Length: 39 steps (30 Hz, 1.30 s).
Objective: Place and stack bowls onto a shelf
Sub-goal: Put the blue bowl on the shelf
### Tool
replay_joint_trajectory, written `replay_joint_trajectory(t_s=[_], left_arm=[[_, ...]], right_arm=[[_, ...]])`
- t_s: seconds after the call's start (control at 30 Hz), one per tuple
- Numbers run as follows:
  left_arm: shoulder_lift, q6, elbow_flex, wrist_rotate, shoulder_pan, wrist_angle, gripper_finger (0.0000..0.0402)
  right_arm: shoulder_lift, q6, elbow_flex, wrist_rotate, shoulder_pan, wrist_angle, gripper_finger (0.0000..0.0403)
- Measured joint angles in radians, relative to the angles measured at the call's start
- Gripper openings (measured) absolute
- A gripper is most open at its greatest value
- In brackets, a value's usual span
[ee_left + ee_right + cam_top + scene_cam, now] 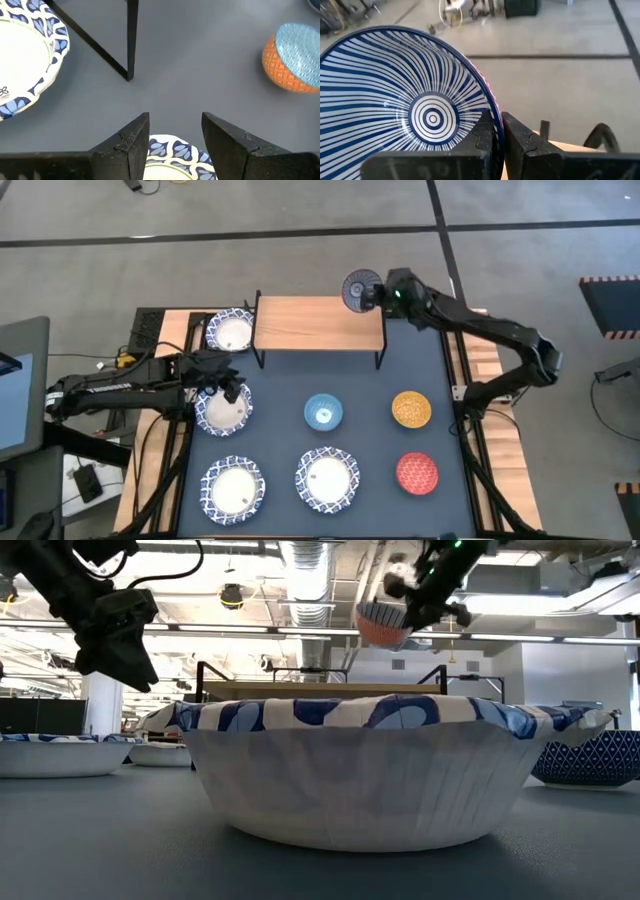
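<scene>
My right gripper (374, 296) is shut on a small bowl (358, 290) with a blue-and-white striped inside and a reddish outside (380, 626), up in the air over the far right corner of the light-wood shelf (318, 326). My left gripper (224, 386) hangs open above the far rim of a white blue-rimmed bowl (222, 412); in the left wrist view that rim (170, 150) shows between the fingers, untouched. Another white bowl (230, 332) sits left of the shelf. Two more white bowls (233, 488) (327, 478) and light-blue (322, 412), yellow (410, 408) and red (417, 472) bowls stand on the dark-blue table. My right gripper pinches the striped bowl's rim (494, 114), one finger (482, 135) inside the bowl and the other outside. The fingers reach in from the table's right side. The bowl is lifted clear of the shelf, with its opening facing mostly upward.
The shelf stands on thin black legs (131, 40) at the table's far side. The table between the shelf and the row of small bowls is bare. A large white bowl (360, 770) fills the foreground of the low view. Wooden table edges run along both sides.
</scene>
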Motion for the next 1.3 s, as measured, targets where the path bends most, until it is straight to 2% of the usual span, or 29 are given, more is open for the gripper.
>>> replay_joint_trajectory(t_s=[0.1,0.3,0.43,0.67,0.9,1.03,1.3], left_arm=[[0.008,0.002,0.000,-0.002,0.000,0.009,0.0164],[0.041,-0.014,0.000,-0.094,0.000,0.028,0.0164],[0.097,-0.022,0.000,-0.114,0.000,0.101,0.0164],[0.282,0.002,0.000,-0.116,0.001,0.260,0.0164],[0.430,-0.039,0.000,-0.070,0.001,0.419,0.0164],[0.477,-0.033,0.000,-0.047,0.001,0.497,0.0164],[0.520,-0.014,0.008,-0.005,0.001,0.626,0.0164]], right_arm=[[0.079,0.032,0.067,-0.113,-0.065,-0.062,0.0040],[0.205,0.038,0.200,-0.281,-0.130,-0.259,0.0040],[0.264,-0.005,0.275,-0.311,-0.138,-0.392,0.0049],[0.314,-0.062,0.334,-0.382,-0.152,-0.518,0.0060],[0.313,-0.091,0.335,-0.397,-0.167,-0.533,0.0069],[0.312,-0.119,0.335,-0.433,-0.188,-0.531,0.0097],[0.302,-0.188,0.336,-0.435,-0.187,-0.508,0.0184]])
